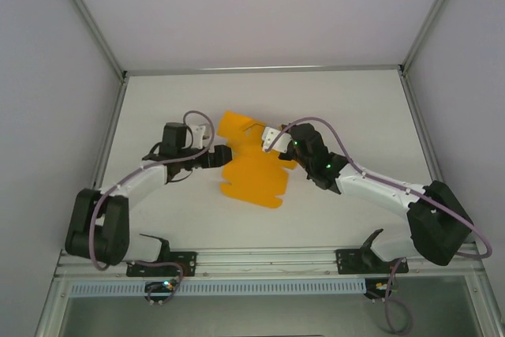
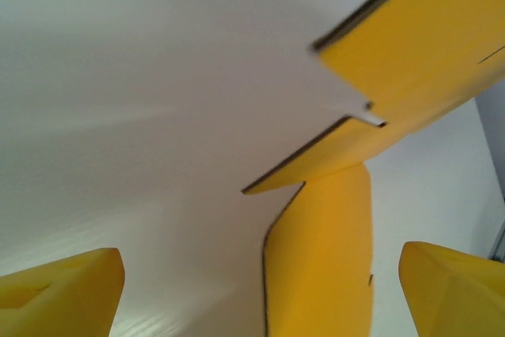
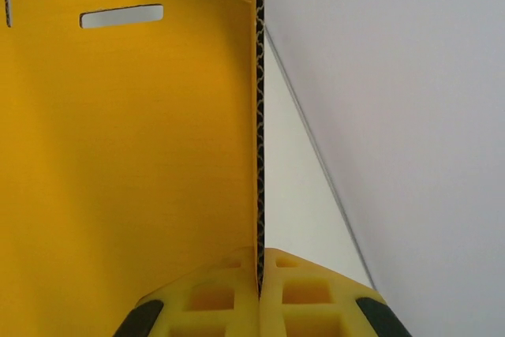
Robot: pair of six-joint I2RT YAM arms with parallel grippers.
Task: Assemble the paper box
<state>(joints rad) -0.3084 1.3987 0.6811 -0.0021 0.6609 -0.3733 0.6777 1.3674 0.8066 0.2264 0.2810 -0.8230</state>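
My right gripper (image 3: 259, 274) is pressed together on the right edge of the paper box (image 3: 118, 155), a bright orange-yellow die-cut sheet of thin card. The wrist camera sees the edge end-on between the fingers, with a narrow cut slot (image 3: 121, 16) farther up the panel.

My left gripper (image 2: 260, 290) is spread wide. A long rounded flap (image 2: 323, 258) of the same card runs between its yellow fingers, and neither finger looks to be touching it.

From above, the sheet (image 1: 252, 175) lies mid-table on the white table (image 1: 331, 100), between my left gripper (image 1: 221, 155) and my right gripper (image 1: 278, 141), with its far part seemingly raised.

I judge this an early fold, since no walls are standing yet. The next move probably calls for my left fingers to take or push that flap along its crease while my right holds the sheet steady without tearing it.
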